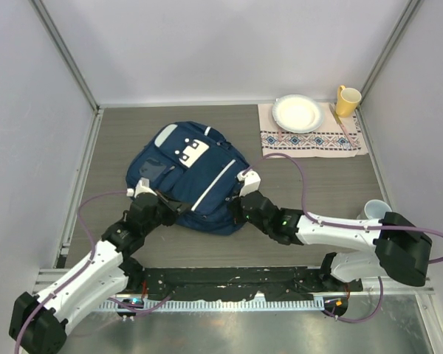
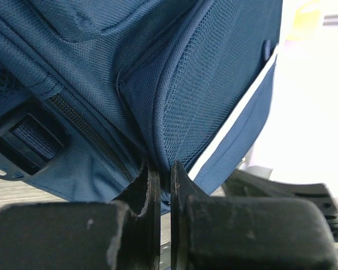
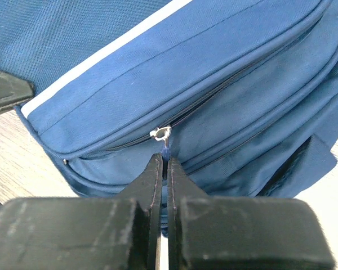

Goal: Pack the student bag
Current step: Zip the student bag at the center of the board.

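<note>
Left gripper point(image 1: 171, 206), overhead view: at near-left edge of navy blue fabric backpack with pale stripe trim point(image 1: 194, 171), which lies flat, front pockets up, mid-left on grey wood-grain surface point(image 1: 317, 192). Right gripper point(image 1: 235, 198): at near-right edge of same backpack. Set on opposite sides, probably for anchoring on one side and zip work on the other. Well apart, far right: round white plate point(image 1: 298, 113) on embroidered cloth mat point(image 1: 314, 139), yellow mug point(image 1: 347, 101) at its far corner.

Left wrist view: left gripper point(image 2: 160, 169) closed, jaws nearly together, tips seemingly pinching a fold of backpack point(image 2: 203, 84) fabric below a mesh-textured pocket, just beside dark zip line point(image 2: 84, 132). Black plastic strap buckle point(image 2: 22, 146) to the left. Grip judged a hold-down, for keeping the cloth taut.

Right wrist view: right gripper point(image 3: 163, 160) clamped on small blue zip pull tab point(image 3: 167, 147) hanging from silver slider point(image 3: 160, 134) on backpack point(image 3: 214, 67) side. Compartment judged not yet opened; pull along the seam needed before packing.
</note>
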Motion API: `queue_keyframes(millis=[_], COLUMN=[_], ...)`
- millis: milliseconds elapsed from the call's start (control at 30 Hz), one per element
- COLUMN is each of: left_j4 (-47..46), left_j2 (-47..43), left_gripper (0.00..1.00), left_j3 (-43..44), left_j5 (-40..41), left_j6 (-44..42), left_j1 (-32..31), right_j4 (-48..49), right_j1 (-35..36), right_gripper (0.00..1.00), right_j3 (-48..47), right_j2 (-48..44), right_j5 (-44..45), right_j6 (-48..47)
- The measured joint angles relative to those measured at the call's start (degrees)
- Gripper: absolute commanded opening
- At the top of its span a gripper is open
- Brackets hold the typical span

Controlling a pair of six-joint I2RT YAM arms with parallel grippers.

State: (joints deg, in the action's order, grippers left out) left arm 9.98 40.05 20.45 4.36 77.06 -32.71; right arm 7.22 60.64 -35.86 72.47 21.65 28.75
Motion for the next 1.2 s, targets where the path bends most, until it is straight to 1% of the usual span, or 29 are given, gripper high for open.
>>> queue_keyframes(millis=[167,367,467,667,767,800,833,900,933,967,1000,1033,1100,1167,1200], left_j4=[4.00,4.24,4.15,4.55,4.81,5.05,5.33,5.86,6.14,6.05,5.70,5.01,3.69,2.49,2.25], left_j2=[0.00,5.25,7.74,14.97,16.33,16.94,17.55,18.93,19.91,20.59,21.11,21.31,20.65,18.58,17.09], left_gripper=[0.00,0.00,0.00,0.00,0.01,0.06,0.19,0.34,0.53,0.64,0.72,0.83,0.92,0.92,0.94], left_j3=[0.72,3.34,4.48,7.63,8.50,9.09,9.70,10.91,11.58,11.96,12.24,12.33,12.31,11.82,11.34], left_j5=[-4.59,-11.26,-16.70,-30.38,-33.22,-33.94,-34.45,-34.99,-35.04,-34.86,-34.56,-34.21,-33.64,-32.76,-32.28], left_j6=[-8.26,-17.20,-21.18,-28.44,-30.21,-30.75,-31.08,-31.36,-31.17,-31.12,-30.97,-30.58,-29.46,-28.11,-27.47], left_j1=[3.06,6.27,9.64,18.95,22.32,23.12,23.67,24.13,24.26,24.44,24.74,25.05,25.40,25.51,25.51], right_j4=[-0.46,-1.27,-1.38,-0.39,-0.35,-0.24,0.07,0.48,0.61,0.68,0.61,0.50,0.37,0.24,0.20], right_j1=[-0.33,-1.49,-1.53,0.46,1.92,2.19,2.43,2.47,2.47,2.47,2.47,2.47,2.49,2.47,2.47], right_gripper=[0.01,0.01,0.01,0.01,0.01,0.01,0.01,0.01,0.01,0.01,0.01,0.01,0.01,0.01,0.01], right_j3=[-1.14,-1.46,-1.29,1.11,1.20,1.20,1.20,1.20,1.14,1.09,0.92,0.70,0.04,-0.61,-0.92], right_j2=[2.67,3.52,2.73,-0.55,-0.59,-0.59,-0.48,-0.11,0.22,0.57,1.01,1.55,2.71,3.65,4.02], right_j5=[1.46,2.78,2.40,1.86,1.86,1.84,1.84,1.97,2.25,2.47,2.62,2.73,2.89,3.26,3.48], right_j6=[-0.79,-1.68,-1.99,-1.40,-1.20,-1.16,-1.09,-1.01,-0.98,-0.98,-0.96,-0.94,-0.90,-0.68,-0.42])
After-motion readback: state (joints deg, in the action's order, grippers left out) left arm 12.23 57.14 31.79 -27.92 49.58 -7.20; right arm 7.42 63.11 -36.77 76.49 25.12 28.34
